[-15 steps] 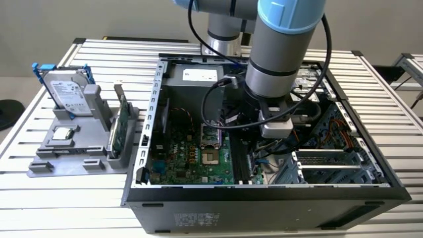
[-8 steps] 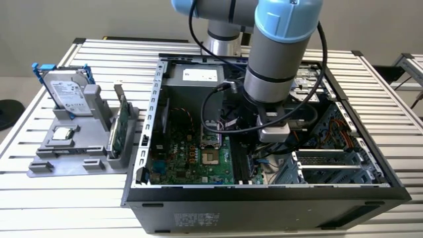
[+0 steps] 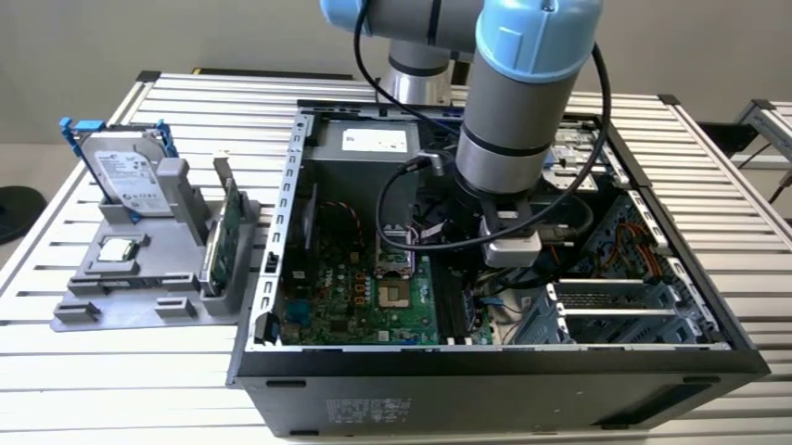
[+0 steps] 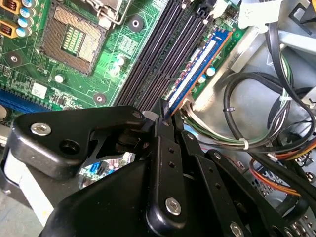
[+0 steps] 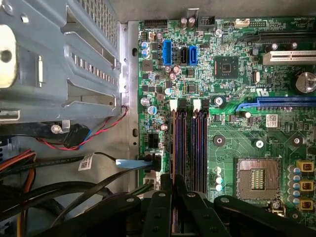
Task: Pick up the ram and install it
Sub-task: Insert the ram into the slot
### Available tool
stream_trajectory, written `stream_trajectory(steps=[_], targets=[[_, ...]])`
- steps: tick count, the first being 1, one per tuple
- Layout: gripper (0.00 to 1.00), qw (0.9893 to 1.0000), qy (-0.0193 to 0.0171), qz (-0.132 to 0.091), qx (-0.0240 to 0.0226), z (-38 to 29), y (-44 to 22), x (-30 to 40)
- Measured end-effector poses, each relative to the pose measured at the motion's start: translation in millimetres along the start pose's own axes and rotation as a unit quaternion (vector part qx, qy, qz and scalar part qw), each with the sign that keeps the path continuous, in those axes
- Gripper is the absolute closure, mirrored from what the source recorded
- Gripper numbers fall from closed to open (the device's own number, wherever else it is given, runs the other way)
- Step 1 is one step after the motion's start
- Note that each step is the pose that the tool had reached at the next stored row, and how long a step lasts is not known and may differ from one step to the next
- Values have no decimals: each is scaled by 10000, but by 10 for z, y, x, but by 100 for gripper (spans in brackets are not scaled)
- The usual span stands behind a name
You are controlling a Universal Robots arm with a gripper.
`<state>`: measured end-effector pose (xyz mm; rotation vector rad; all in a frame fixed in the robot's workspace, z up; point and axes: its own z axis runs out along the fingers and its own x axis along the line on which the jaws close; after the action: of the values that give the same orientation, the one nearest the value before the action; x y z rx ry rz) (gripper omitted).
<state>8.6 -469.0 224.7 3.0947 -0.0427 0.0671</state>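
Note:
In the second wrist view the ram (image 4: 200,61), a thin stick with a blue and white label, stands on edge along the outermost black memory slot (image 4: 163,54), beside the board's edge. My gripper (image 4: 165,116) is shut on its near part, and the rest of the stick shows beyond the fingers. In the first wrist view the gripper (image 5: 173,186) sits over the leftmost of the slots (image 5: 190,148). In the exterior view my arm (image 3: 514,139) reaches down into the open computer case (image 3: 495,362).
A grey holder (image 3: 118,297) at the exterior view's left carries a hard drive in a blue frame (image 3: 124,171), a small silver processor chip (image 3: 118,248) and a green board on edge (image 3: 229,236). Cables (image 4: 256,118) crowd beside the slots. The empty processor socket (image 5: 253,178) lies nearby.

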Motion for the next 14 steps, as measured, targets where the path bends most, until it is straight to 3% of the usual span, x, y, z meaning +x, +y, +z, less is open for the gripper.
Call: stream_trajectory(steps=[14], targets=[[100, 10000, 0, 0, 0, 87, -54, -8]])
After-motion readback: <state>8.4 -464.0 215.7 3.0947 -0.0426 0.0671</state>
